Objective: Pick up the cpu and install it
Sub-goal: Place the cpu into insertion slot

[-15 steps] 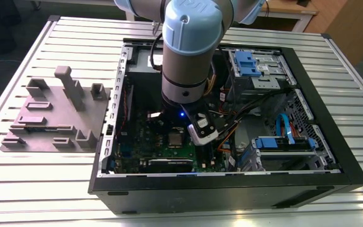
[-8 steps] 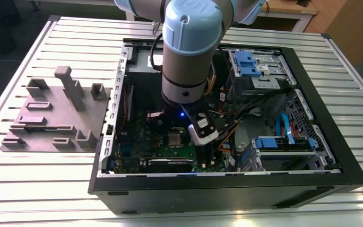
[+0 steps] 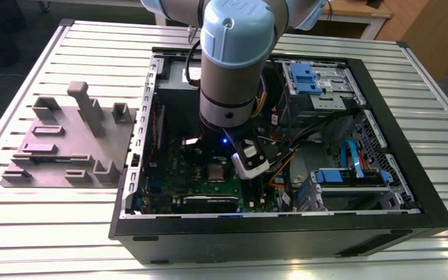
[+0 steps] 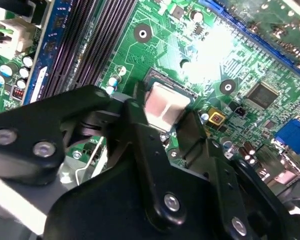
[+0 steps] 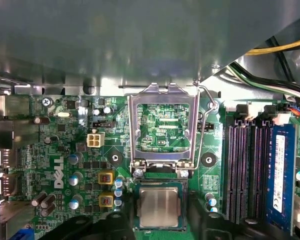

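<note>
A robotics workshop or lab: a ribbed aluminium desk (image 3: 45, 233) carries an open black computer case (image 3: 286, 233), a grey-mauve plastic fixture block (image 3: 60, 157) beside the case, a grey-and-blue robot arm (image 3: 232, 70) over it, brown wooden furniture (image 3: 426, 29) beyond it.

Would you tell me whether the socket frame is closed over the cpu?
No, the frame is swung open and the cpu lies uncovered beside it.

Pale slatted metal table (image 3: 45, 227), wooden furniture (image 3: 434, 29) behind, dark floor (image 3: 6, 35) beyond its edge
</note>
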`<state>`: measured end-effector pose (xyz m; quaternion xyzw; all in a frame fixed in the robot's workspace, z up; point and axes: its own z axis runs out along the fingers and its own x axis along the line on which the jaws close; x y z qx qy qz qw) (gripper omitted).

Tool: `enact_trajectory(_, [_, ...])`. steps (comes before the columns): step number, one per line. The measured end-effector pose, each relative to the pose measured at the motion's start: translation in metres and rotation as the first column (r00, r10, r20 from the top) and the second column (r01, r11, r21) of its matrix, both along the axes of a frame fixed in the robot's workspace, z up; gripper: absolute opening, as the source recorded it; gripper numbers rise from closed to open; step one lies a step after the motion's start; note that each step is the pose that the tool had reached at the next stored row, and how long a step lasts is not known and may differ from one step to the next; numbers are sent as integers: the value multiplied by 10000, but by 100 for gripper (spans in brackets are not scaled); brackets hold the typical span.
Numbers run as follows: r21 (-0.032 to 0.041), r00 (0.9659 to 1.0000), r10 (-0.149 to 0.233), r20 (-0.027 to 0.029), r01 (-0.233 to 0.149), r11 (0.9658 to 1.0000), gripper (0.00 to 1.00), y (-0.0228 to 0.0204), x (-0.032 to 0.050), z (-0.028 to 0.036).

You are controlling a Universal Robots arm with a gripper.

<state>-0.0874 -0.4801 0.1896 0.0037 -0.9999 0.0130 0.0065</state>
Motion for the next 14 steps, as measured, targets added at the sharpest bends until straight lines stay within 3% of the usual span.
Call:
enact_trajectory(1, [17, 10000, 0, 0, 0, 10000, 47, -1, 0, 0])
enact_trajectory(5, [115, 10000, 2, 1, -2, 9999, 46, -3, 3, 25])
enact_trajectory(14, [117, 10000, -48, -18, 48, 9999, 46, -18, 2, 43])
